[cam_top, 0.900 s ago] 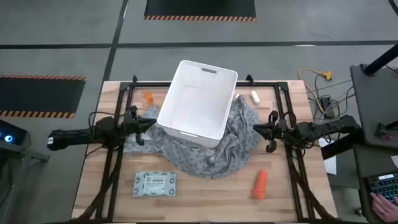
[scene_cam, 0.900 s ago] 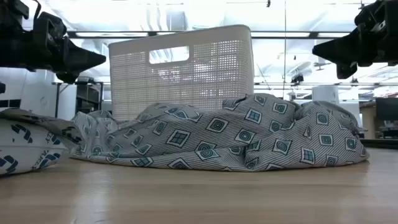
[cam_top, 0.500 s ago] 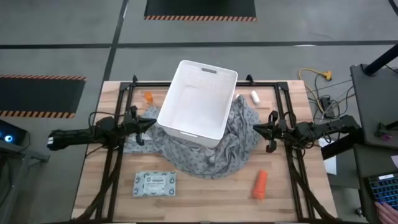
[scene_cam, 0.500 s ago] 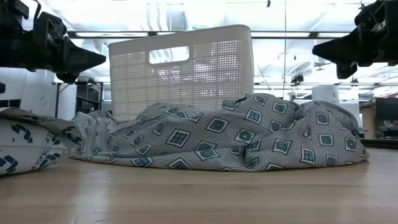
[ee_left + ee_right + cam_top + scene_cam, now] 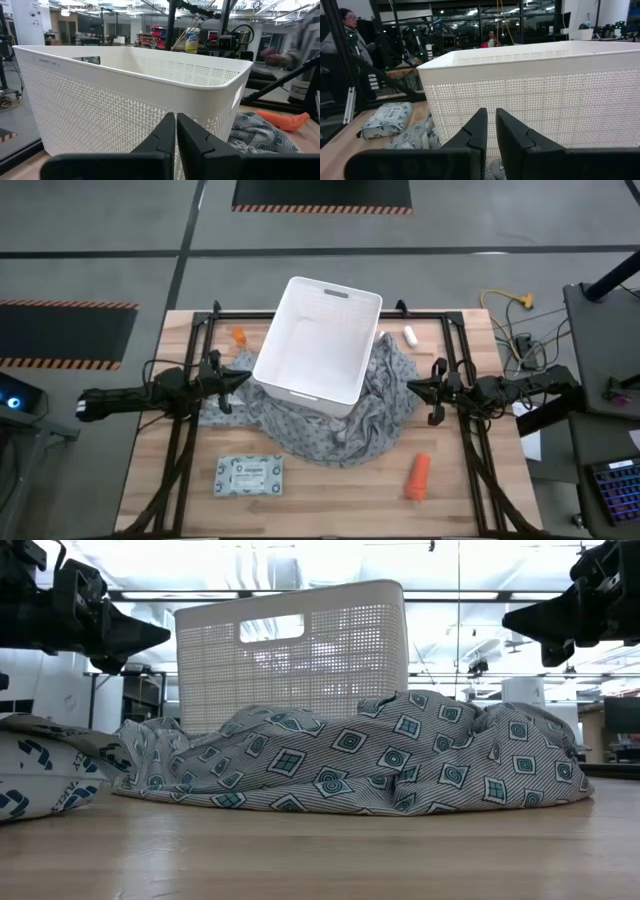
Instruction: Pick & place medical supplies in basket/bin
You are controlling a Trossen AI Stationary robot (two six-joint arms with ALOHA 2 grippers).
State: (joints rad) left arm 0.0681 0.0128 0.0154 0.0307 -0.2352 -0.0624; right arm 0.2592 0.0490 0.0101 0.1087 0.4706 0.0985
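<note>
High view, white tub [image 5: 315,345]: stands toward the far middle of the wooden surface [image 5: 330,505], its near edge resting on a grey patterned cloth [image 5: 345,430].
High view, orange tapered tube [image 5: 419,476]: lies on bare wood at the near right, apart from the cloth.
High view, printed packet [image 5: 249,476]: lies flat at the near left, just off the cloth's edge.
High view, small orange bottle [image 5: 239,337]: sits at the far left, beside the tub's left wall.
High view, white oblong piece [image 5: 410,335]: sits at the far right, near the tub's right corner.
High view, left hand [image 5: 243,377]: hangs over the cloth just left of the tub, pointing at it, grasping nothing.
High view, right hand [image 5: 412,387]: hangs over the cloth's right edge, pointing toward the tub, grasping nothing.
Low view, tub: rises behind the bunched cloth, handle cut-out [image 5: 271,628] facing the camera.
Low view, packet: shows at the left edge, on the wood.
Low view, hands: both hang above the surface at the upper corners, clear of everything.
Left wrist view, left hand: fingers [image 5: 161,142] pressed together, empty, with the tub's perforated wall just ahead; cloth and tapered tube lie beyond the tub's corner.
Right wrist view, right hand: fingers [image 5: 472,135] nearly together with a thin gap, empty; the tub's wall lies ahead, the packet on the wood off to one side.
Right wrist view, room: a person [image 5: 349,22] stands far behind the surface.
</note>
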